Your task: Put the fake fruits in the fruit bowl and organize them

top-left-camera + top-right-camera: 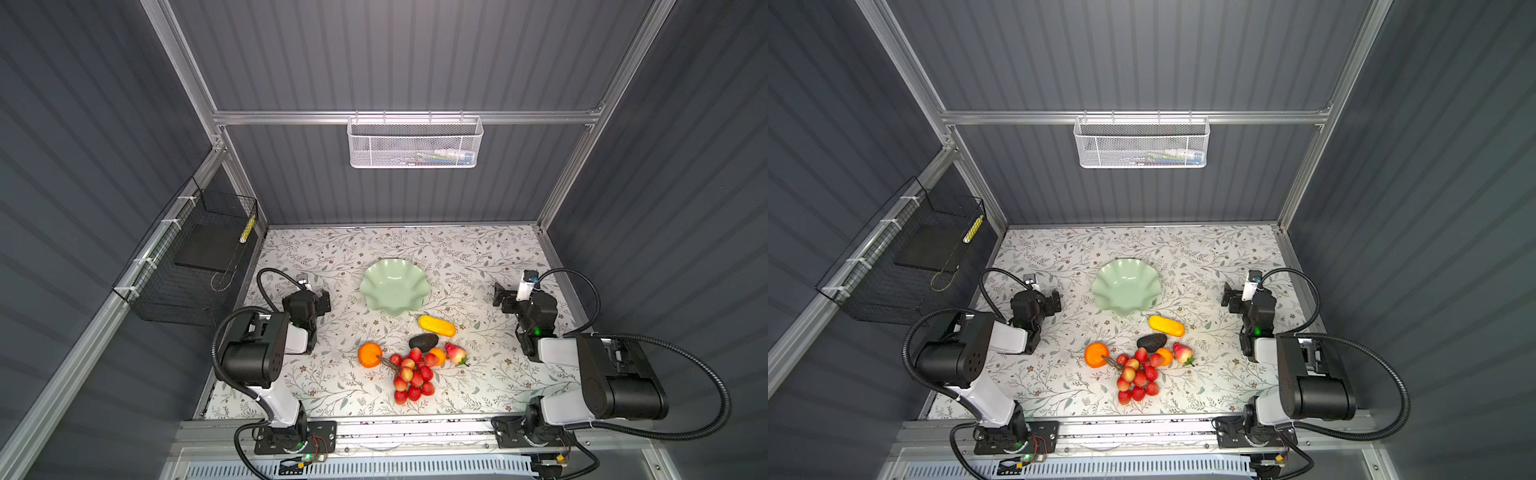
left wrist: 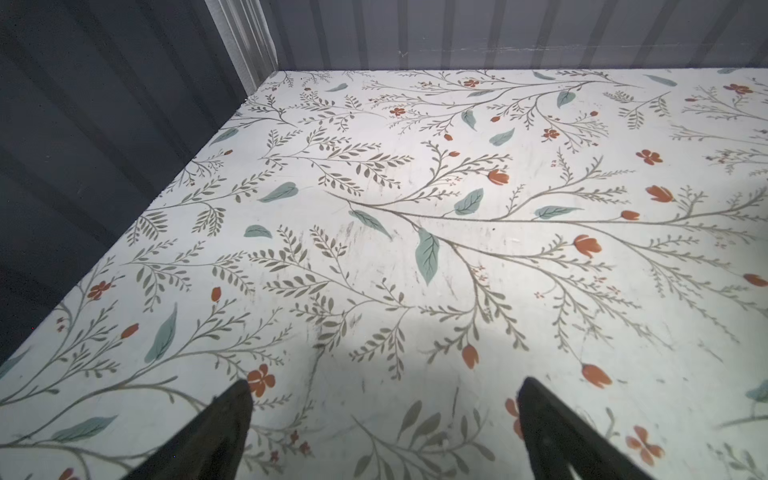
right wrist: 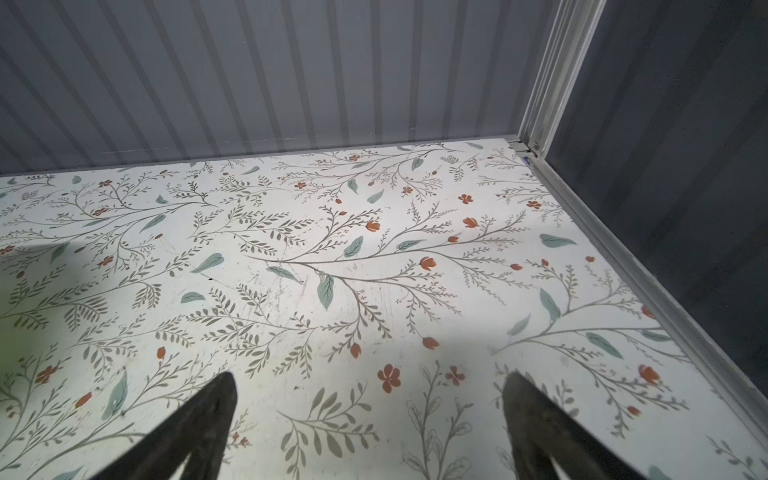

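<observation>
The pale mint-green fruit bowl [image 1: 392, 286] with its scalloped rim is seen in both top views standing upright near the middle of the floral-patterned surface [image 1: 332, 386], toward the back wall. All the fake fruits [image 1: 415, 355] are found on the surface outside the bowl, gathered in a cluster on the side nearer the arm bases. The yellow cob-like piece [image 1: 436, 326] is laid closest to the bowl, just beside its near right rim but apart from it. The dark avocado [image 1: 423, 341] is placed just in front of the cob. The bunch of red berries [image 1: 412, 376] is spread out nearest the front edge, and its brown stem reaches to the big orange [image 1: 369, 354] at the left of the cluster. The smaller orange [image 1: 437, 356] is tucked against the berries on the right. The red strawberry [image 1: 456, 353] is set just beside it, at the right end.

The left gripper [image 2: 384, 388] is positioned left of the bowl and the right gripper [image 3: 370, 380] well to the right of it, each apart from the fruits. In the wrist views both grippers are shown with jaws spread wide over the surface, and nothing is gripped between them.

A white mesh basket [image 1: 415, 143] is hung on the back rail and a black wire basket [image 1: 195, 266] on the left wall.
</observation>
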{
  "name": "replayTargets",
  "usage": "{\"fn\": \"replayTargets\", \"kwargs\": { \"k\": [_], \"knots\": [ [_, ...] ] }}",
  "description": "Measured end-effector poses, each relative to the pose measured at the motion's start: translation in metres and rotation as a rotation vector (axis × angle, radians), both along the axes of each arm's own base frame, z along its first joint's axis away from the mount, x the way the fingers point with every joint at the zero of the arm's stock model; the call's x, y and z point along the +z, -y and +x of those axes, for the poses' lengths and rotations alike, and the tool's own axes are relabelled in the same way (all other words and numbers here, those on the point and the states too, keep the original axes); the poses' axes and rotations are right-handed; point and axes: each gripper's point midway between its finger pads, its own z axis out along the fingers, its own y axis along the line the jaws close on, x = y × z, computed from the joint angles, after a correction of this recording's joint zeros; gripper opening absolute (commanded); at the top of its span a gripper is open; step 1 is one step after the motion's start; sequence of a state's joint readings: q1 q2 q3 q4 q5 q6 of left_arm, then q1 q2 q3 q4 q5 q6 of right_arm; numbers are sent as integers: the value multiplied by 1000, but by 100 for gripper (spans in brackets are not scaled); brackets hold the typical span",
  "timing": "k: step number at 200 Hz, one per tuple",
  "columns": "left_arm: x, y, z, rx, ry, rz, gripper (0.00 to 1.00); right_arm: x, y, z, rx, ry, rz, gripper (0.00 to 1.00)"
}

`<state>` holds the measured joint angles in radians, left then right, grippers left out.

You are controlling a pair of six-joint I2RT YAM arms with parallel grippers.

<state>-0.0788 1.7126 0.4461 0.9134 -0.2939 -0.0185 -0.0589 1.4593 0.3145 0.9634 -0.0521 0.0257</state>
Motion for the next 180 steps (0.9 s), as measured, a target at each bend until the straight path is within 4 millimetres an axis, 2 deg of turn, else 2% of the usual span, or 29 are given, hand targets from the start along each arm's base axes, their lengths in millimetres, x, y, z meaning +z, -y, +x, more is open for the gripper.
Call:
{"fn": "replayTargets", "kwargs": {
  "k": [143,180],
  "knots": [
    [0,0,0,0,0,0,100,-2,1,0,-4,-7,0,99],
    [4,0,-1,-2,-16,0,100,4,9,-2,-57,-26,10,99]
  ]
}}
